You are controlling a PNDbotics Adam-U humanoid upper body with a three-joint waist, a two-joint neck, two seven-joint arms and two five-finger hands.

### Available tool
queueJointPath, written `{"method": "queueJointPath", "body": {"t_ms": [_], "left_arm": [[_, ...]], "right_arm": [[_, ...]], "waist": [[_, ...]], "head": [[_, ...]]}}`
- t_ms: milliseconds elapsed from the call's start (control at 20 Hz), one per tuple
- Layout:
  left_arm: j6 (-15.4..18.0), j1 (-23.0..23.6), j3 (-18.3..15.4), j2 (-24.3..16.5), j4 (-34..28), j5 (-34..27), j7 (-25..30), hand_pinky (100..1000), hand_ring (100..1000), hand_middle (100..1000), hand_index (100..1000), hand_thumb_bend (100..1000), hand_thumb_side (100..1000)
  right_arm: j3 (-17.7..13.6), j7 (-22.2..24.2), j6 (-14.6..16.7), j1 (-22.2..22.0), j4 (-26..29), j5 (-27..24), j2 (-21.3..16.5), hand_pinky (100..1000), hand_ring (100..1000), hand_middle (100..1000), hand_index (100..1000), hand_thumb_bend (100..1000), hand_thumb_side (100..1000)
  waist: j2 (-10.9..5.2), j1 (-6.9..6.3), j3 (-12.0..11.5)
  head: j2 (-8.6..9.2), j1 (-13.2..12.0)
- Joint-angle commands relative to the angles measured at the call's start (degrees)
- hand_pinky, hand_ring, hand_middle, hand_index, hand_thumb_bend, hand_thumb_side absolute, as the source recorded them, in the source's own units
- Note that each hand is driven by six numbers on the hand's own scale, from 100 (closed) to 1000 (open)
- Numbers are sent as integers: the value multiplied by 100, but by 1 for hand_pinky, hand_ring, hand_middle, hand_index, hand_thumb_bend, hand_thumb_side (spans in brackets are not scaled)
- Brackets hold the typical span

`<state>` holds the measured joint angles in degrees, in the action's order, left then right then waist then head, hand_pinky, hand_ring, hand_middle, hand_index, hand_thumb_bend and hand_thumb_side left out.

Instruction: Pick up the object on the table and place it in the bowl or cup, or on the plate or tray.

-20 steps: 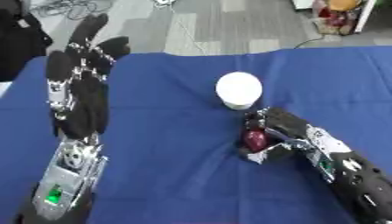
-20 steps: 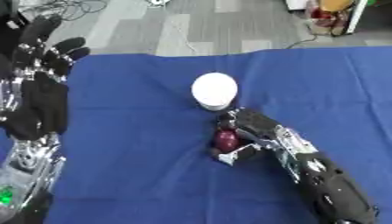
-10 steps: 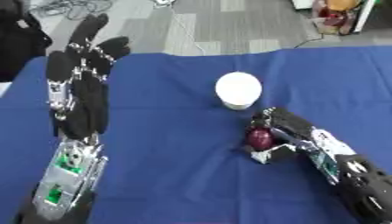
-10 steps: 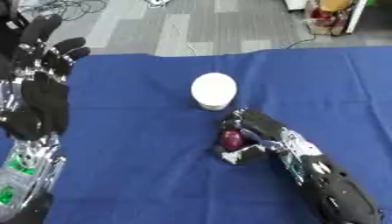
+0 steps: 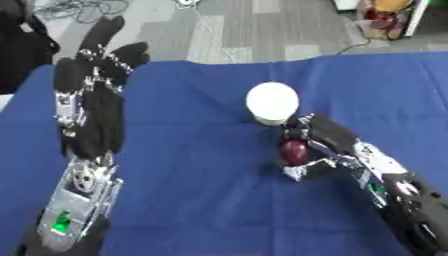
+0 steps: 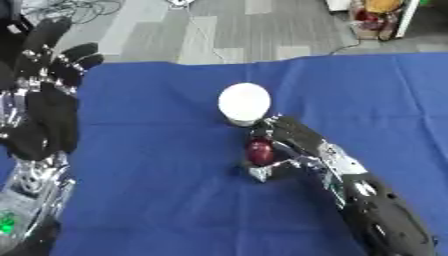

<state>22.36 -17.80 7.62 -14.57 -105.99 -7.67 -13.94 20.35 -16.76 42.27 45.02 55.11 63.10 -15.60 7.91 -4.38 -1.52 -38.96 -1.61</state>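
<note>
Fingers of right hand point(image 5: 328, 145) around one dark-red object point(image 5: 294, 152), beside one white bowl point(image 5: 272, 102).

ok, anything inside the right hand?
Yes: a dark red round object sits in the right hand, fingers curled round it, just in front of the white bowl. Its underside and far side are covered.

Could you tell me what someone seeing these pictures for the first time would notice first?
Probably the right hand just right of the middle of the blue table, its fingers curled round a small dark red object. Right behind it stands a white bowl, close to the fingers. The left hand also draws the eye, raised open at the left side with its fingers pointing up.
</note>
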Motion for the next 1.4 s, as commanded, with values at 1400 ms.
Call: {"method": "queueJointPath", "body": {"t_ms": [1400], "left_arm": [[-8, -84, 39, -55, -78, -56, 62, 745, 755, 876, 929, 276, 968]], "right_arm": [[-527, 870, -1087, 780, 312, -1770, 21, 100, 100, 380, 459, 289, 467]], "waist": [[-112, 38, -184]], "head": [[21, -83]]}}
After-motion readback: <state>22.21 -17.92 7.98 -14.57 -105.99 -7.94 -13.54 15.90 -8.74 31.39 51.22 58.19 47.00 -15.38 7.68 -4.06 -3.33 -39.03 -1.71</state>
